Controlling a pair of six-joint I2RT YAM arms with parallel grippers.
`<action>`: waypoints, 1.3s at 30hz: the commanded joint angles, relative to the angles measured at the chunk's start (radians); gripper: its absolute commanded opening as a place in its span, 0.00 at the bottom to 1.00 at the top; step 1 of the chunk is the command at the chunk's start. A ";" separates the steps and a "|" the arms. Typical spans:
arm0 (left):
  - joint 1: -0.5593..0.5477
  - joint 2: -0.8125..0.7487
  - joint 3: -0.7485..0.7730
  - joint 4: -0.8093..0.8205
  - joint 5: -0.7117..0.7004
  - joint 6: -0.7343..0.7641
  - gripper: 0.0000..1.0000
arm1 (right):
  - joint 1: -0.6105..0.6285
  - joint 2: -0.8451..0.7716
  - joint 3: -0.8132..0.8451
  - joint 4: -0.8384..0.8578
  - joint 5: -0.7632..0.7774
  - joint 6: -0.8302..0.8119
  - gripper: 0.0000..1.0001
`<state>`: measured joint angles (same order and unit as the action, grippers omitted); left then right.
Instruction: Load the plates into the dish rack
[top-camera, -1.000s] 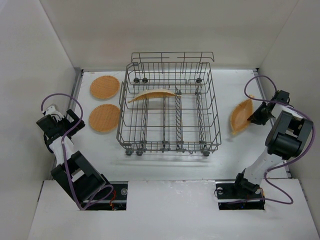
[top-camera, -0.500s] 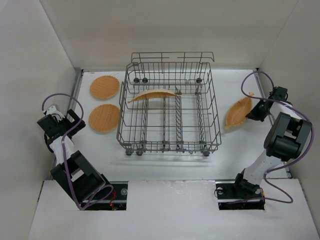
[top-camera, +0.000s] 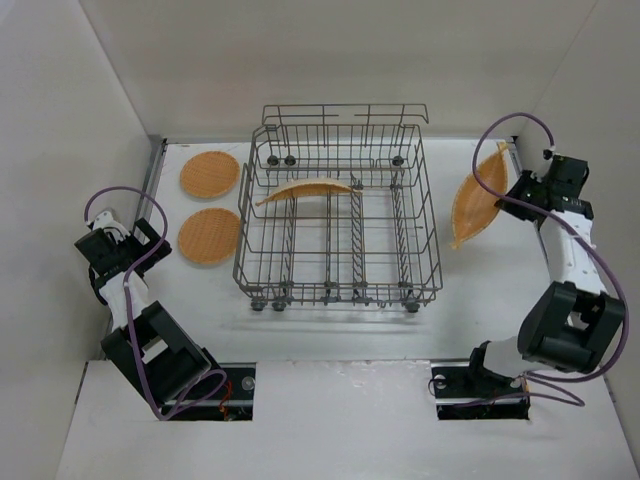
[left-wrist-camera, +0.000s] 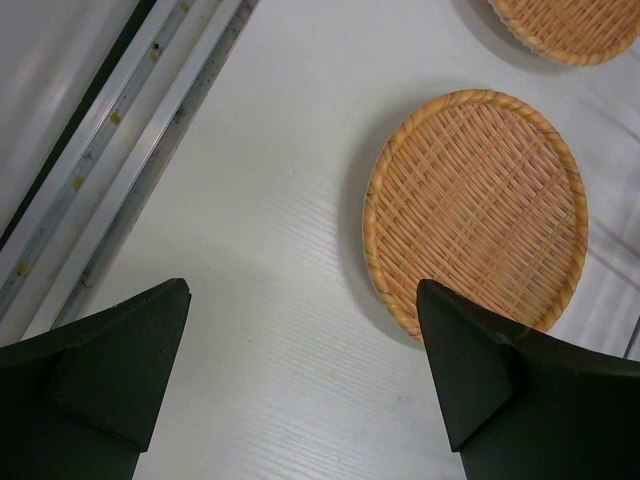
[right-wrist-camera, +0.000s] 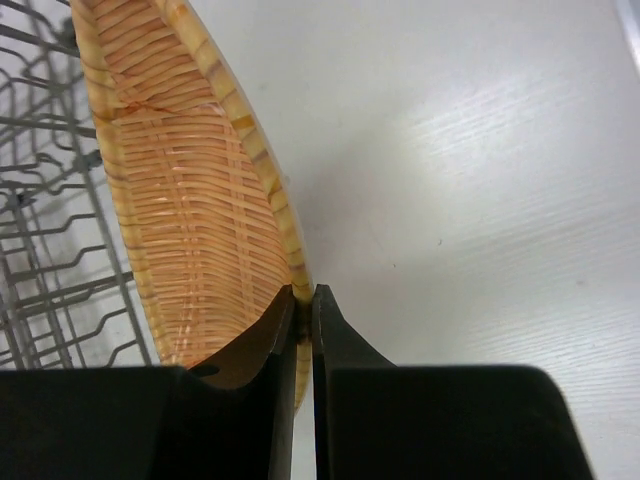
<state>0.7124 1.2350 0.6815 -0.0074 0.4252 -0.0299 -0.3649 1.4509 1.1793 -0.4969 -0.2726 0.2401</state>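
My right gripper (top-camera: 515, 192) (right-wrist-camera: 303, 292) is shut on the rim of an orange woven plate (top-camera: 476, 198) (right-wrist-camera: 180, 200), held on edge in the air to the right of the grey wire dish rack (top-camera: 400, 240). One plate (top-camera: 305, 190) stands tilted across the tines inside the rack. Two more plates (top-camera: 209, 173) (top-camera: 208, 235) lie flat on the table left of the rack. My left gripper (top-camera: 100, 232) (left-wrist-camera: 300, 350) is open and empty above the table, left of the nearer flat plate (left-wrist-camera: 475, 210).
White walls enclose the table on three sides. A metal rail (left-wrist-camera: 130, 140) runs along the table's left edge. Purple cables loop off both arms (top-camera: 510, 135). The rack's wires (right-wrist-camera: 40, 230) show at the left of the right wrist view.
My right arm has lifted the held plate up and back, from low beside the rack's right side to high near the back right corner. The left arm has not moved.
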 joint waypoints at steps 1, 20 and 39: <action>-0.008 -0.025 0.029 0.018 0.001 0.012 1.00 | 0.004 -0.113 0.049 0.035 -0.007 -0.048 0.00; -0.009 -0.048 0.012 0.030 -0.016 0.012 1.00 | 0.595 -0.325 0.309 0.118 0.320 -0.543 0.00; -0.001 -0.118 -0.045 0.087 -0.025 -0.001 1.00 | 1.203 0.078 0.289 0.382 0.613 -1.203 0.00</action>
<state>0.7071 1.1477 0.6456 0.0341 0.3923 -0.0303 0.8021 1.5246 1.4445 -0.2810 0.2771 -0.8265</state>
